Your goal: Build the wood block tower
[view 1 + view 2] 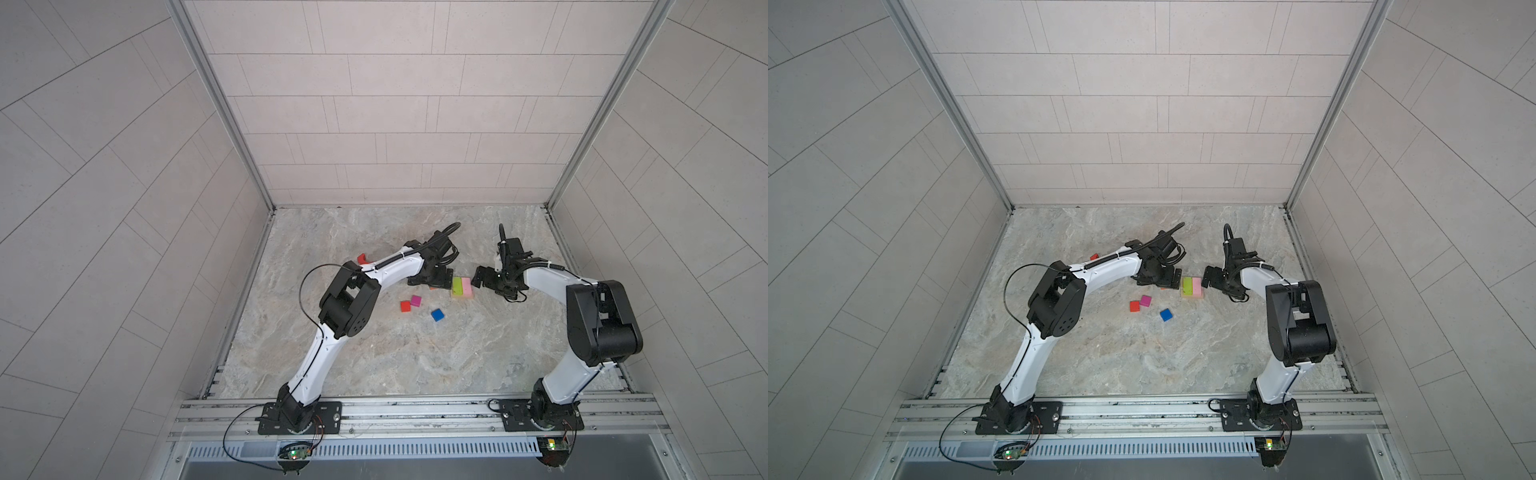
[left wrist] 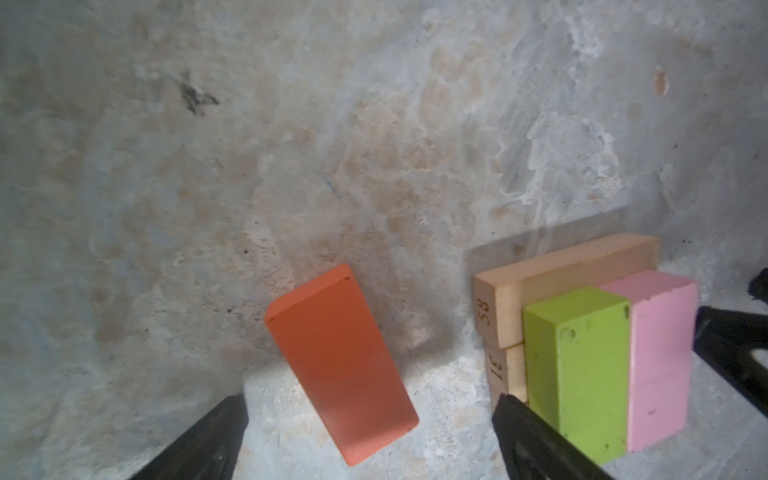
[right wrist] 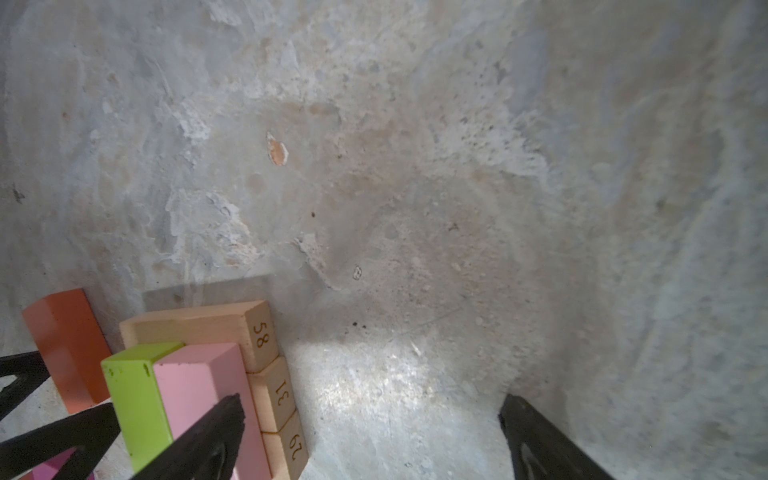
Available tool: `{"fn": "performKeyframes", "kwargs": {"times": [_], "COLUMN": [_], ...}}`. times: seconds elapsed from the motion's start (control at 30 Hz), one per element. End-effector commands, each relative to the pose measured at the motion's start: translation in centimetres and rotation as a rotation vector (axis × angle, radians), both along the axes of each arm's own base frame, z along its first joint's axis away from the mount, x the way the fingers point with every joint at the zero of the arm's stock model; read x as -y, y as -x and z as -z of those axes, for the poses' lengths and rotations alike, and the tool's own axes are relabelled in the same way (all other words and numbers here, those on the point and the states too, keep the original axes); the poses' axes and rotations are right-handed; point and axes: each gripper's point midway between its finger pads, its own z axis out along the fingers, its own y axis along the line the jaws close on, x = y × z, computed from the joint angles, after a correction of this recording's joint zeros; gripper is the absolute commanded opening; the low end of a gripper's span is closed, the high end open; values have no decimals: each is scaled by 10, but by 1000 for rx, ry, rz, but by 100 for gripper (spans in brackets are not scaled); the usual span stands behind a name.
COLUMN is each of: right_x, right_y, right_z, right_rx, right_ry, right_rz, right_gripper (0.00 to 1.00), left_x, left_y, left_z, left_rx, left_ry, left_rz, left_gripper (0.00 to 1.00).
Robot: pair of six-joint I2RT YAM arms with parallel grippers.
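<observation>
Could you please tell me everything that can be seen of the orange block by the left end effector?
The orange block is an oblong with a matte, painted-wood look. It lies flat, broad face up, on the marbled table, skewed relative to the tan bars beside it and clear of them. It sits between the open fingers of the left end effector, which do not touch it. In both top views that end effector hides nearly all of it.

You observed matt, scuffed paint on the lime oblong (image 2: 582,374) and pink oblong (image 2: 660,361); the tan bars (image 2: 582,266) beneath were bare, smooth wood; the tabletop (image 2: 374,124) looked mottled, stone-like.
</observation>
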Motion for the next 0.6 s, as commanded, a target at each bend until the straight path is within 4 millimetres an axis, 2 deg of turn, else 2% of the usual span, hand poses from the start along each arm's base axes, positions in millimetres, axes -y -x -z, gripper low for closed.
{"fn": "performKeyframes", "kwargs": {"times": [0.0,0.57], "right_x": [-4,-3], "right_y": [3,2], "right_z": [4,2], "right_rx": [-28,-28], "right_ry": [-1,6], "right_rz": [-15,-11], "right_gripper": [97,97], "left_x": [2,1], "left_y": [13,13], "left_z": [19,17], "left_rx": [-49,-46], "left_ry": [-34,-39], "left_rz": [22,25], "left_gripper": [100,100]}}
